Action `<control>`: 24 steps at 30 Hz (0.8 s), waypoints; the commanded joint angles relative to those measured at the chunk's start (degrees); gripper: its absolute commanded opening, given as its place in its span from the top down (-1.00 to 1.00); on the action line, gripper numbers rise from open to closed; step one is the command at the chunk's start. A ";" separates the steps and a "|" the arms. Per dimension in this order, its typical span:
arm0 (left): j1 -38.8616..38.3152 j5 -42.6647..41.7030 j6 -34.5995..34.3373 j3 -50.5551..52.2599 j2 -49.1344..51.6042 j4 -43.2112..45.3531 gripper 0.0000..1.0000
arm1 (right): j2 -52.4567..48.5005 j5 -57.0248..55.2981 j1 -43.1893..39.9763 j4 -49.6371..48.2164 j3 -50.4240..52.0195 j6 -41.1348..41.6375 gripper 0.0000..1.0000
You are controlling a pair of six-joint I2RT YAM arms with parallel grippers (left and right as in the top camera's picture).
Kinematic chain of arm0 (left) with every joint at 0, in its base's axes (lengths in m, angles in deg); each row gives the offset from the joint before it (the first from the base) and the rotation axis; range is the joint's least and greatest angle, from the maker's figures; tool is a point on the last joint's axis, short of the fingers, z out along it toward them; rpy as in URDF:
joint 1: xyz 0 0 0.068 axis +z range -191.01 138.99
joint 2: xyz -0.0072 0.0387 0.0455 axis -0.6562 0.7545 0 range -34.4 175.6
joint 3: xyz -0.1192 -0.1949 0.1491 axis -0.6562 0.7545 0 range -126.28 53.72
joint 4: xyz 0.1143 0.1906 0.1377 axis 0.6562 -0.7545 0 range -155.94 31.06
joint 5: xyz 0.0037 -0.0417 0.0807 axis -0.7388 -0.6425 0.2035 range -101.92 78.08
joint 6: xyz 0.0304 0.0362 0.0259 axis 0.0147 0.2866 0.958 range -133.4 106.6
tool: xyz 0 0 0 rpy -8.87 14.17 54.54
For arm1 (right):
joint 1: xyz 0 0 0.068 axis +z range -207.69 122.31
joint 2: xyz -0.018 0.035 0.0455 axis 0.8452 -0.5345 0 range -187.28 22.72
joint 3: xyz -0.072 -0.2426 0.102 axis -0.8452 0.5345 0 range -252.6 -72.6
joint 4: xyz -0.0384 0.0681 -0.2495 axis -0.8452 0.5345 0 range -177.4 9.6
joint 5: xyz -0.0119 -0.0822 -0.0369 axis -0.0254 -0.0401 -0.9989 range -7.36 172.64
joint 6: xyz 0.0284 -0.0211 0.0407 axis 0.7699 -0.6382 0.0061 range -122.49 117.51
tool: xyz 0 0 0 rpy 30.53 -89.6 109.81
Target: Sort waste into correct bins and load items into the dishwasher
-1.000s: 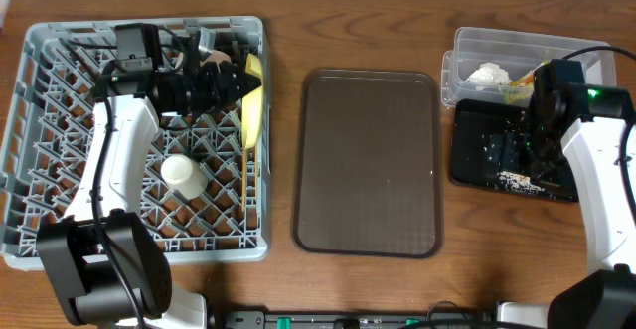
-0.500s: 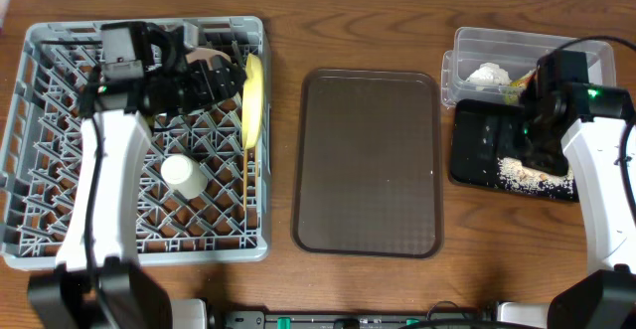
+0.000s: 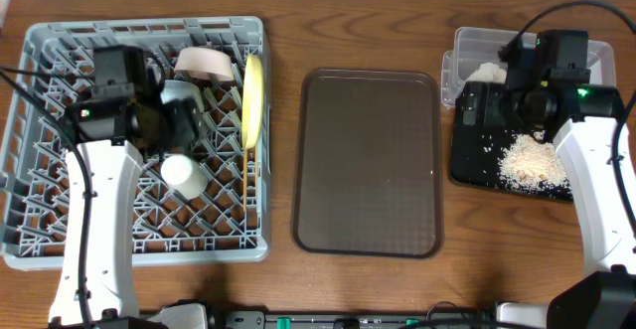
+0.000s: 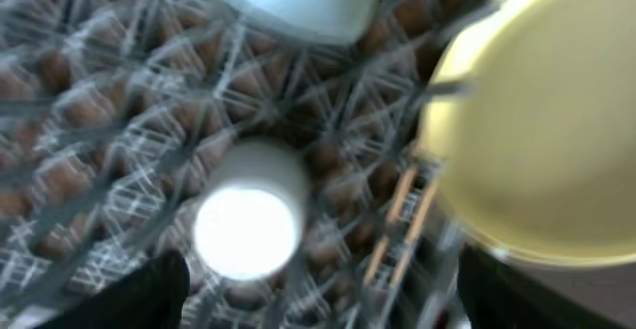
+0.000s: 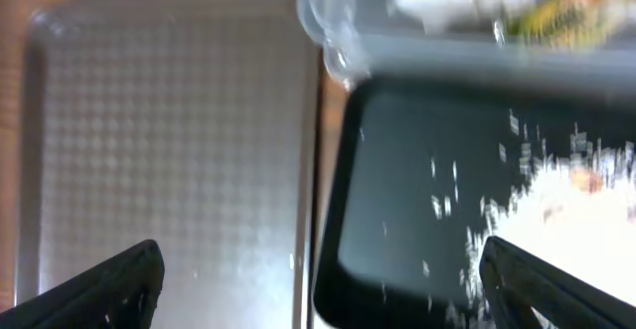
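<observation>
Operator: Grippers first. How do we read them?

Observer: We see the left gripper (image 4: 328, 304) spread wide above the dish rack (image 3: 60, 220). Its fingers (image 4: 149, 294) sit at 7 and 5 o'clock of the wrist view, with nothing between them. The right gripper (image 5: 323, 289) hangs just as wide over the black tray (image 3: 475, 165), and it is empty too.

Operator: And our dishes?

Observer: We find the rack at the table's 9 o'clock. The yellow plate (image 3: 253, 95) stands on edge at the rack's 2 o'clock. The pinkish-white bowl (image 3: 204, 63) is at 12, with the light blue bowl (image 3: 182, 95) just beside it toward 6. The white cup (image 3: 182, 173) is near the centre, and the chopsticks (image 3: 245, 180) lie along the 3 o'clock side.

Operator: Waste?

Observer: At the table's 3 o'clock we see the rice scraps (image 3: 532, 160) heaped, whitish, on the black tray. The clear tub (image 3: 462, 46) at the tray's 12 o'clock holds the crumpled tissue (image 3: 487, 72) and the green-and-orange wrapper (image 5: 571, 16). The brown tray (image 3: 368, 160) lies at the table's centre.
</observation>
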 commanded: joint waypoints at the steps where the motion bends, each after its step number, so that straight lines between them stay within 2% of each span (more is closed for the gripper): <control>1: 0.20 5.35 -0.52 0.35 -0.33 -3.43 -0.76 | 1.09 -3.21 -0.24 2.89 -0.22 4.48 -0.99; 6: 0.11 4.87 -0.26 4.09 -6.78 -2.58 -0.76 | 4.90 -3.50 -0.46 5.25 2.25 4.26 -0.99; 8: -0.37 3.34 2.32 7.13 -12.09 0.04 -0.76 | 8.55 -3.48 -0.50 3.39 5.46 4.26 -0.99; 12: -2.10 -4.02 8.00 14.36 -24.85 5.84 -0.76 | 20.44 -3.63 -0.52 -4.52 15.98 4.31 -0.99; 16: -3.19 -4.57 7.89 21.07 -38.53 7.45 -0.77 | 33.59 -7.30 -0.55 -9.11 24.98 4.90 -0.99; 19: -3.19 -4.61 7.85 23.32 -46.01 7.43 -0.77 | 40.63 -10.49 -0.55 -9.07 28.57 4.90 -0.98; 24: -3.19 -4.57 7.89 23.34 -52.70 7.41 -0.78 | 47.93 -11.13 -0.55 -4.59 30.27 4.92 -0.98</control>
